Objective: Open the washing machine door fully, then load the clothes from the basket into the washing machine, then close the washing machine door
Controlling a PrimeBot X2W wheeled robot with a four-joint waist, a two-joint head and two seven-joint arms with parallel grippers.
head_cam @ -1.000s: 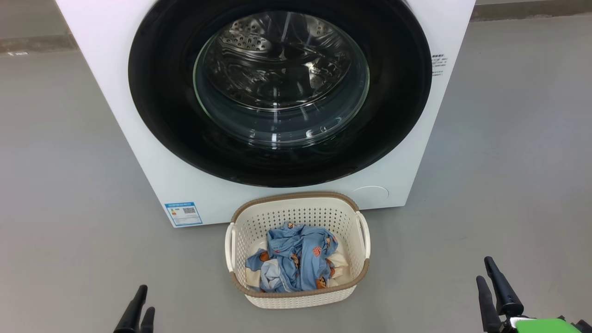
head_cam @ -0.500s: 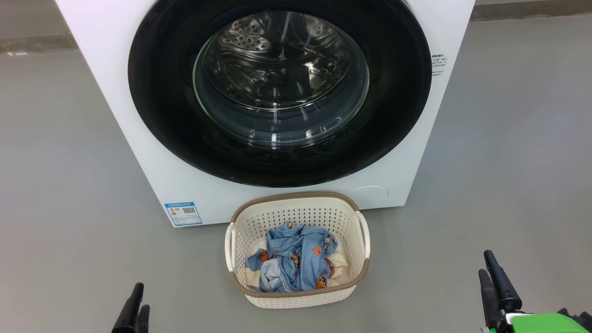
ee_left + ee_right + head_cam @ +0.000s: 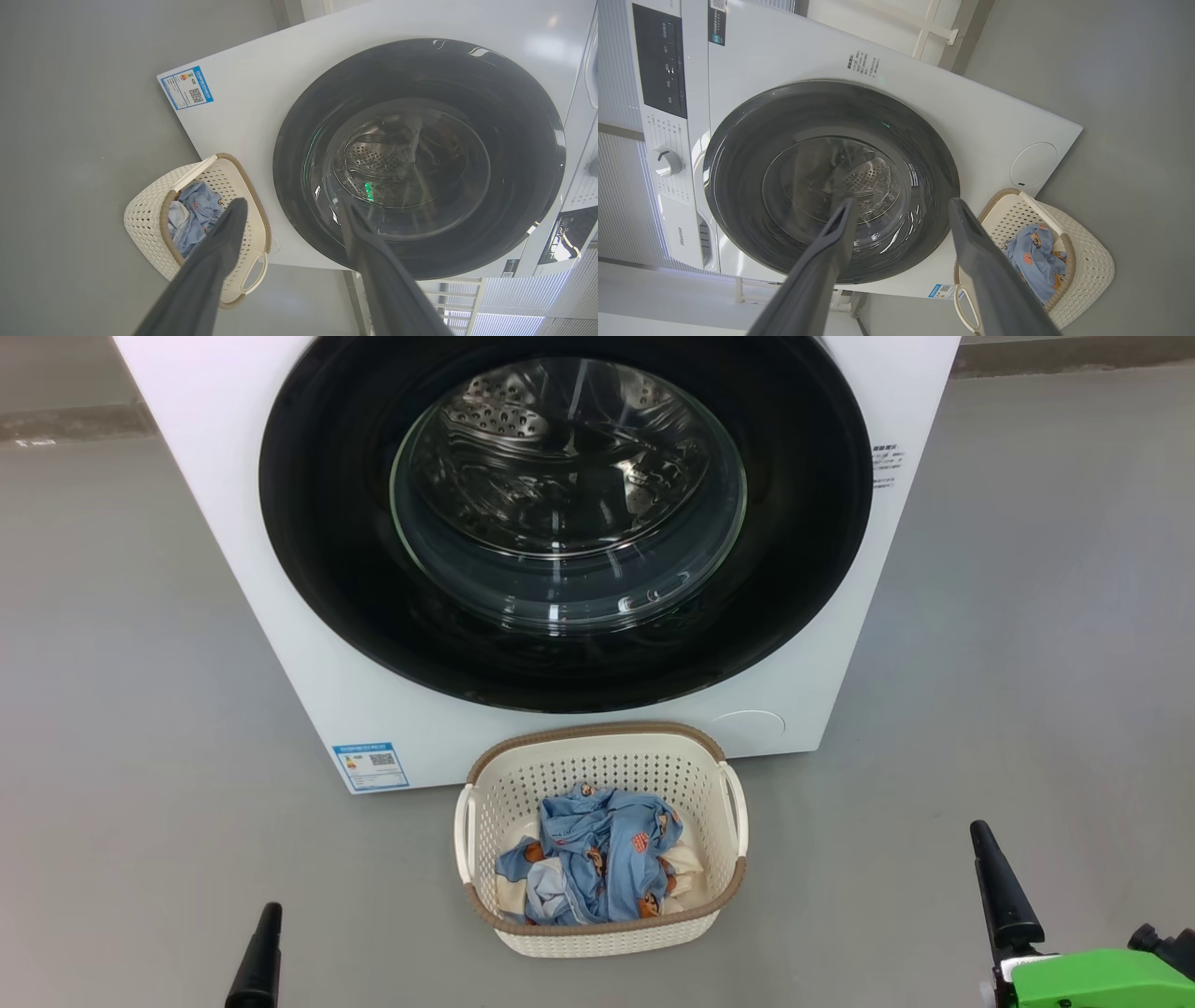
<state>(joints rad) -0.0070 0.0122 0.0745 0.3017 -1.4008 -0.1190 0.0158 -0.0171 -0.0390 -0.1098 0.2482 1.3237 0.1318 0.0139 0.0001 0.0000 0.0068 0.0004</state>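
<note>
The white washing machine [image 3: 215, 476] stands ahead, and its round black washing machine door [image 3: 794, 523] with the glass window lies shut against the front. On the floor just before it sits the cream basket [image 3: 597, 733], holding light blue printed clothes [image 3: 597, 859] over cream cloth. My left gripper [image 3: 292, 204] is open and holds nothing, low at the basket's left, with one dark finger [image 3: 261, 957] showing in the head view. My right gripper [image 3: 902, 200] is open and holds nothing too, its finger [image 3: 1004, 887] to the basket's right. Both are well short of the door.
Bare grey floor [image 3: 1027, 663] spreads on both sides of the machine and basket. A blue label sticker [image 3: 371, 766] and a round white cap [image 3: 747, 728] mark the machine's lower front. The control panel with a dial [image 3: 665, 161] is at the machine's top.
My right gripper has risen a little in the head view and rolled, so one finger hides the other. The left gripper has stayed about level and rolled likewise. Door, basket and clothes are unmoved.
</note>
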